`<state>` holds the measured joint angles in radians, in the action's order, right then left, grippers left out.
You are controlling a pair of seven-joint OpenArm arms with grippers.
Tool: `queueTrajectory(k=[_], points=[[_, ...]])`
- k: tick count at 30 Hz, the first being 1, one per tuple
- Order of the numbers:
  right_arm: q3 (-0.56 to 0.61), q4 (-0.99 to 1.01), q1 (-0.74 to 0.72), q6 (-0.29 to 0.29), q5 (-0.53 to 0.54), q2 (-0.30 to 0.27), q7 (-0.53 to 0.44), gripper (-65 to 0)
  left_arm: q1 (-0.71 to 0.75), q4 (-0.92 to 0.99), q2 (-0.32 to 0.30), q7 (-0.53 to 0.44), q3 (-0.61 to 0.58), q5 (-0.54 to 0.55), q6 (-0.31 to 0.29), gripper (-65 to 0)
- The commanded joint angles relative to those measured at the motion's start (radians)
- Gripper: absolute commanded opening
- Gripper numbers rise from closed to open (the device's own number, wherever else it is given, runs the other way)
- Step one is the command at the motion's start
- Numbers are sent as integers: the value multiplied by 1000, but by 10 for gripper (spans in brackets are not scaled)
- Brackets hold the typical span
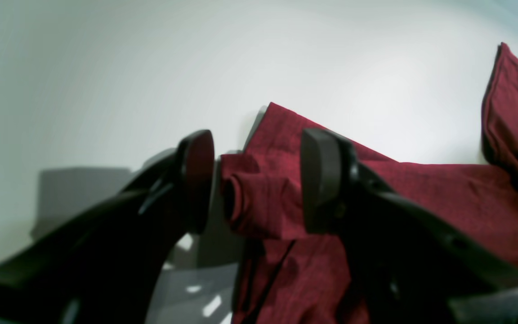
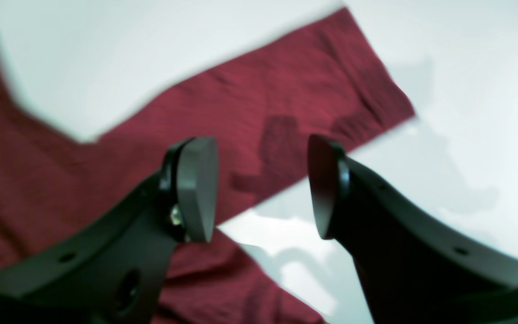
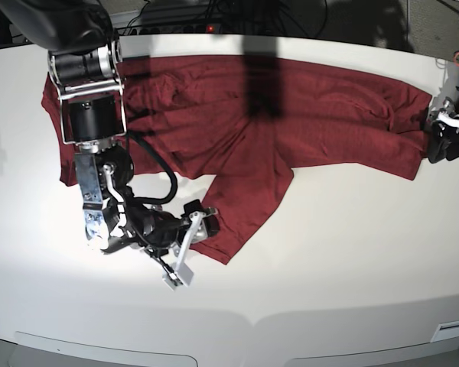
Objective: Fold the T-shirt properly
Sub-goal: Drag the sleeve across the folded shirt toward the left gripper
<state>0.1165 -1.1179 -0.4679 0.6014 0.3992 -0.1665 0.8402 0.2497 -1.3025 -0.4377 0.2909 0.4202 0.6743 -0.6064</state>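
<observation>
While the shirt lies spread along the far side of the table, one sleeve trails toward the near left, where the right gripper hangs over its cuff, jaws apart and empty. Closing from there, it might catch a single layer or skid off onto bare table. At the far right, the left gripper stands partly open about the other sleeve's cuff, gripping nothing; that bunched cloth could slip out. The right arm hides part of the shirt's left end; the right wrist view is blurred.
</observation>
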Motion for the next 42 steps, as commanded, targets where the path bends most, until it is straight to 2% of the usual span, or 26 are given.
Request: queueTrajectory(k=[1, 5, 14, 19, 26, 30, 36, 42], points=[[-5, 12, -34, -13, -5, -8, -37, -329, -6, -17, -23, -28, 11, 14, -8, -347], [-5, 148, -77, -61, -60, -8, -121, -328, -5, -17, -23, -25, 11, 15, -8, -347], [-6, 492, -290, -66, -60, -8, -183, -328, -5, -17, -23, -21, 11, 14, -8, -347], [-6, 632, -343, -89, -59, -7, -183, -329, -6, -17, -23, -22, 11, 14, -8, -347], [-6, 658, -344, -84, -64, 23, -191, -329, -6, -17, -23, -23, 11, 14, -8, -347], [-6, 658, -343, -84, -164, 57, -198, -329, -6, -17, -23, -23, 11, 14, -8, -347], [-6, 658, -343, -85, -232, 103, -207, -330, -6, -17, -23, -23, 11, 14, -8, -347], [-6, 663, -321, -87, -285, 118, -207, -468, -6, -17, -23, -23, 11, 14, -8, -347]])
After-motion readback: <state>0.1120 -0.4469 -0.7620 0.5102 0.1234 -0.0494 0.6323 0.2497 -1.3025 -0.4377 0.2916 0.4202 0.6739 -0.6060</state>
